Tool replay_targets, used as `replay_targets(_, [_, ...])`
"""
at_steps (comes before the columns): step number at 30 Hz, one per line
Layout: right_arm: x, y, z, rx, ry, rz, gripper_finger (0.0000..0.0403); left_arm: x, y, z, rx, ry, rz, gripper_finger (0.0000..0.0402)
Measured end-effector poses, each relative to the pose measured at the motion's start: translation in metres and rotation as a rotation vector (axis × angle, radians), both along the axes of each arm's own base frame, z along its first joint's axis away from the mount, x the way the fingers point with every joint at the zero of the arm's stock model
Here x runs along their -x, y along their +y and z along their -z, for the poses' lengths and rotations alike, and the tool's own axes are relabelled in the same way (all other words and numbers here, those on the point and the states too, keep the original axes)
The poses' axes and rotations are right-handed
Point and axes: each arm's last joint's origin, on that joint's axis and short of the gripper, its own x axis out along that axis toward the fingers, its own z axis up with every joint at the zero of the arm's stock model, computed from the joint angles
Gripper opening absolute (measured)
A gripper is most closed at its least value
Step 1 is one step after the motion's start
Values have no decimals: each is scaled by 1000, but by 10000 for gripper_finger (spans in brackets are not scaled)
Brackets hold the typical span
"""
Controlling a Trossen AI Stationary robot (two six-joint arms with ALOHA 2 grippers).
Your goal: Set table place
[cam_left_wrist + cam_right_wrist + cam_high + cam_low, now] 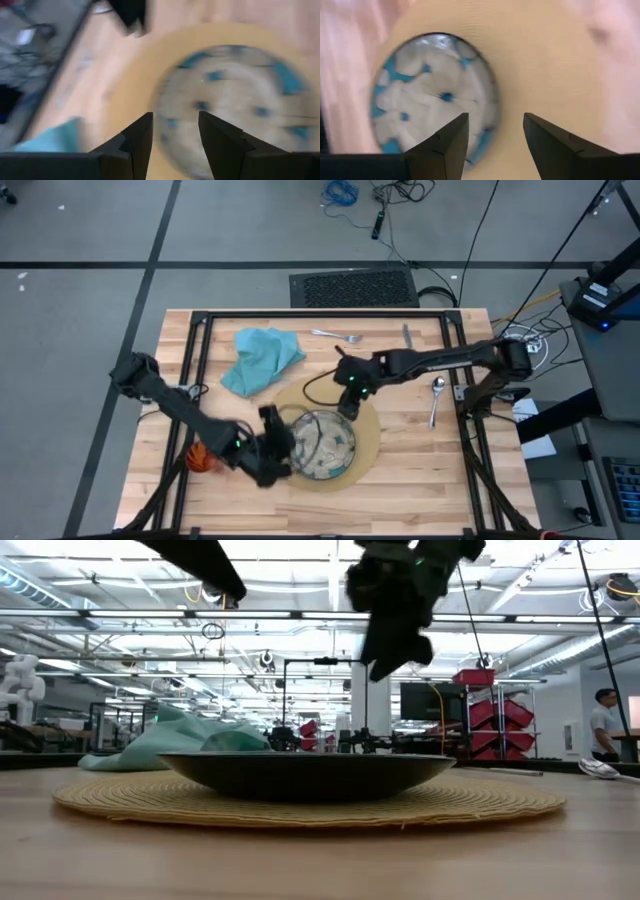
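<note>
**Two arms reach over a plate on its mat**

A wooden surface [420, 470] carries a round tan mat [368, 442] with a patterned plate [325, 445] resting on it. The left arm stretches low from the left side, elbow bent, its pincer [278, 448] at the plate's left rim — fingers apart, nothing between them. The right arm extends from the right edge, wrist angled down, its pincer [349, 393] held above the mat's far edge — fingers also apart and empty.

A crumpled light-blue napkin [260, 358] lies beyond the mat, to the left. A fork [336, 335] and knife [407, 335] lie near the far edge; a spoon [436, 398] lies right of the mat. An orange cup [199, 458] sits beneath the left arm.
</note>
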Motion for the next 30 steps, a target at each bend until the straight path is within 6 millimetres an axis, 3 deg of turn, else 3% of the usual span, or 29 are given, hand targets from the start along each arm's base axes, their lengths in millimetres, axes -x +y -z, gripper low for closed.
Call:
replay_targets(9, [53, -10, -37, 274, 122, 83, 180, 19, 100, -45, -50, 20, -275, 145])
replay_targets(15, [59, -15, -26, 366, 89, 31, 180, 17, 162, -51, 94, 84, -307, 145])
replay_targets(18, [54, -22, -12, 399, 68, 44, 180, 13, 191, -42, 163, 125, -366, 145])
replay_targets(21, [52, -26, 0, 399, 85, 56, 180, 7, 205, -20, 181, 179, -475, 145])
replay_targets(25, [51, -32, 12, 402, 80, 70, 180, -9, 211, 11, 171, 282, -496, 145])
replay_targets(30, [51, -41, 17, 429, 58, 67, 180, -29, 207, 35, 160, 306, -466, 145])
